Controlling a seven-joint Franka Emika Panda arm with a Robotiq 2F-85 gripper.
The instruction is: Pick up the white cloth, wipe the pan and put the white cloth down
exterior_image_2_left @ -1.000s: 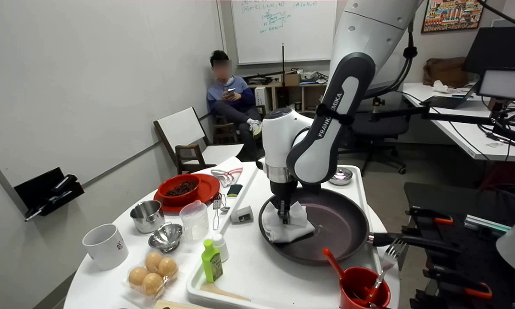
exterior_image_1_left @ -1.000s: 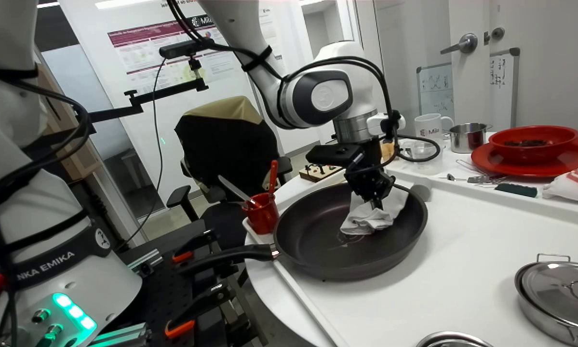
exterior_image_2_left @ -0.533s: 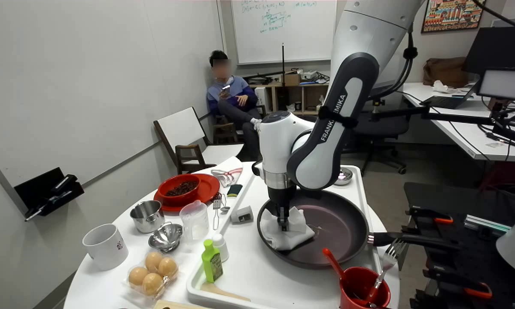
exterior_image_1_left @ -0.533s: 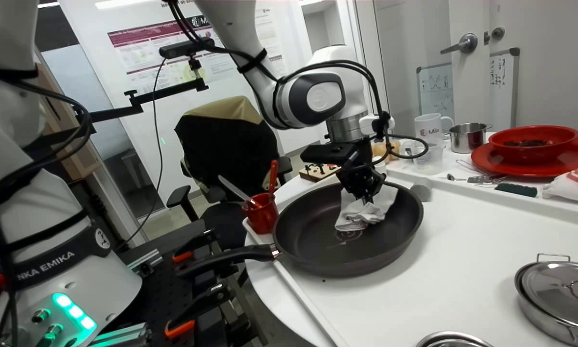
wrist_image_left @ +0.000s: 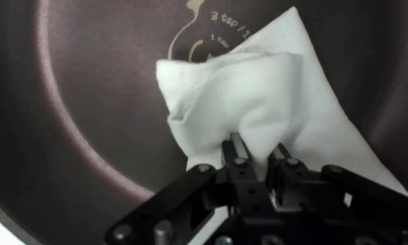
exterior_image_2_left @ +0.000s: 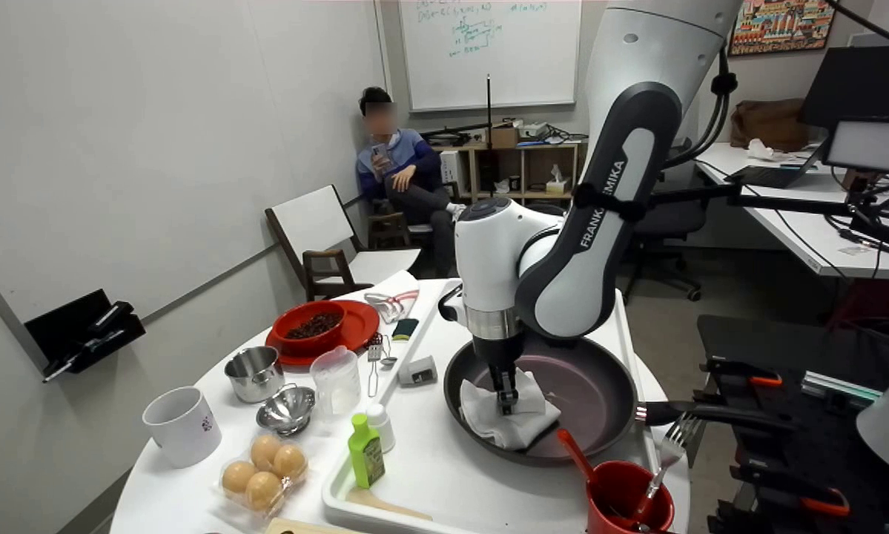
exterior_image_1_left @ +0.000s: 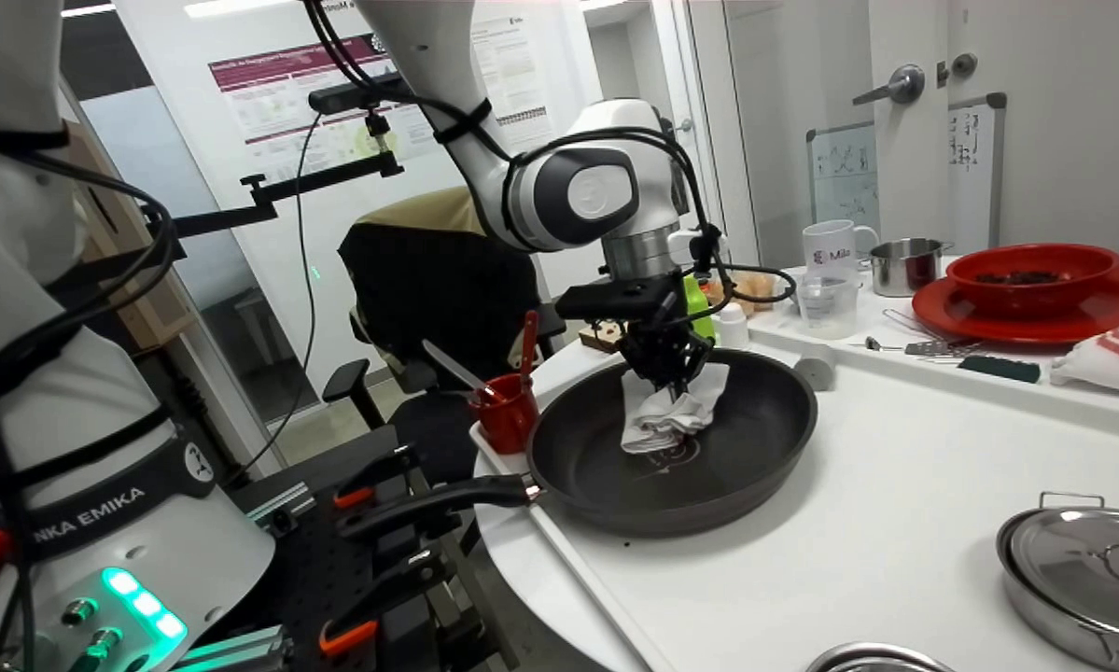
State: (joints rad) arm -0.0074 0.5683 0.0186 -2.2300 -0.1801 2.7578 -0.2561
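Wrist view shows the gripper [wrist_image_left: 258,147], fingers [wrist_image_left: 239,151] pinching a fold of white cloth [wrist_image_left: 263,97], its loose layers spread inside the pan [wrist_image_left: 112,88], presumably for wider wiping contact.

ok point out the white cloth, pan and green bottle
White cloth [wrist_image_left: 255,88], in the wrist view, on its bunched fold
Pan [exterior_image_2_left: 589,393], in an exterior view, on a bare part of its floor
Green bottle [exterior_image_2_left: 366,452], in an exterior view, on its body

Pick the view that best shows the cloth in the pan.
Wrist view: the cloth looks largest there, its folds and the bunch pinched by the gripper plain to see, though the gripper hides part. Both exterior views show it smaller, in the pan, partly covered by the gripper.
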